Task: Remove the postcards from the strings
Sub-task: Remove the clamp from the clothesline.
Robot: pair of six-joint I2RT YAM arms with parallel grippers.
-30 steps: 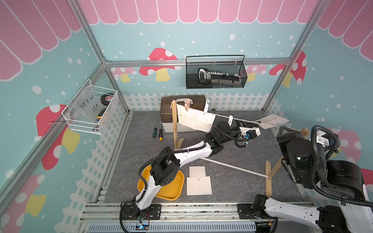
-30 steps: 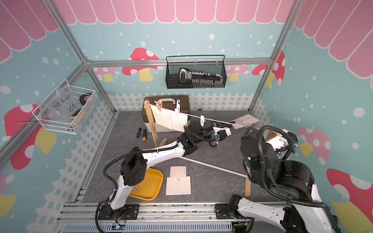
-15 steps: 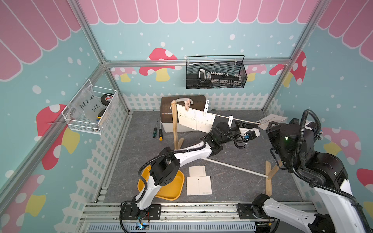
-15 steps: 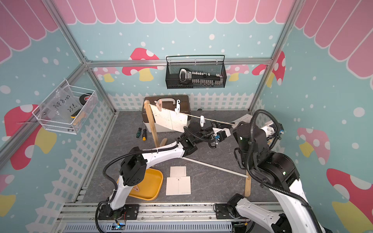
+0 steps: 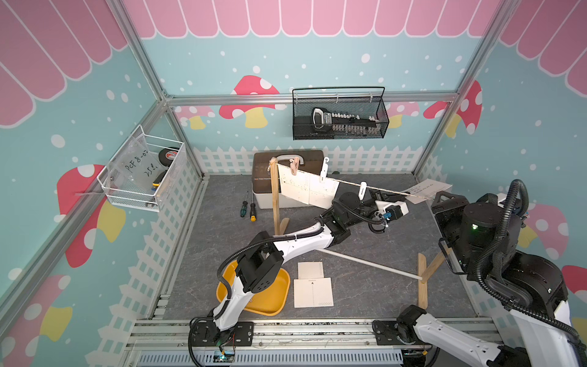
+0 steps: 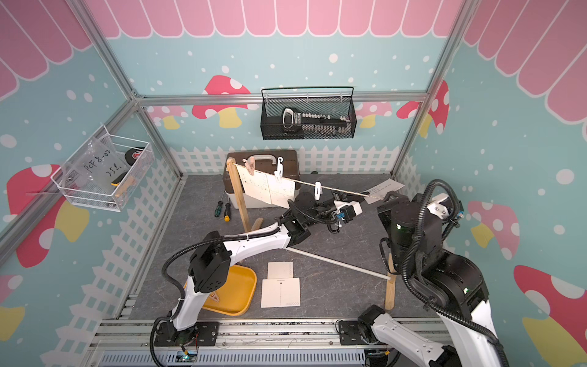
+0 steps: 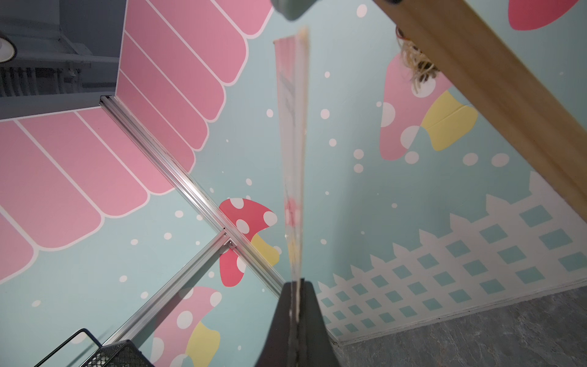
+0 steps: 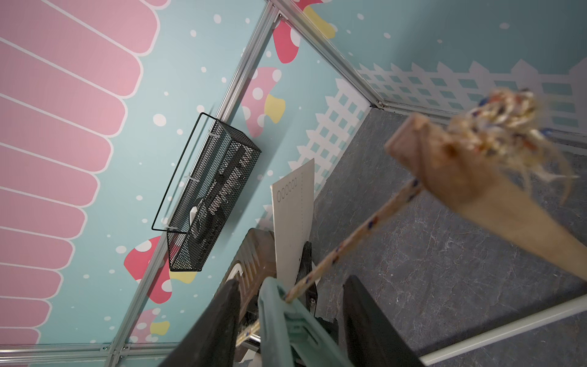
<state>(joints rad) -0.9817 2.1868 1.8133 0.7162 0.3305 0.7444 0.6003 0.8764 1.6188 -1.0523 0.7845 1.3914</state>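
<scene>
The left gripper is held pressed together on the edge of a postcard hung at the right end of the string. The right gripper is spread on either side of the green peg clipped there. Two postcards are pegged near the string's left end, and two more are laid flat below it.

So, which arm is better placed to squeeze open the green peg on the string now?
Right. The right gripper is open with its jaws either side of the green peg on the string. The left gripper is shut on a postcard, so it is busy.
</scene>
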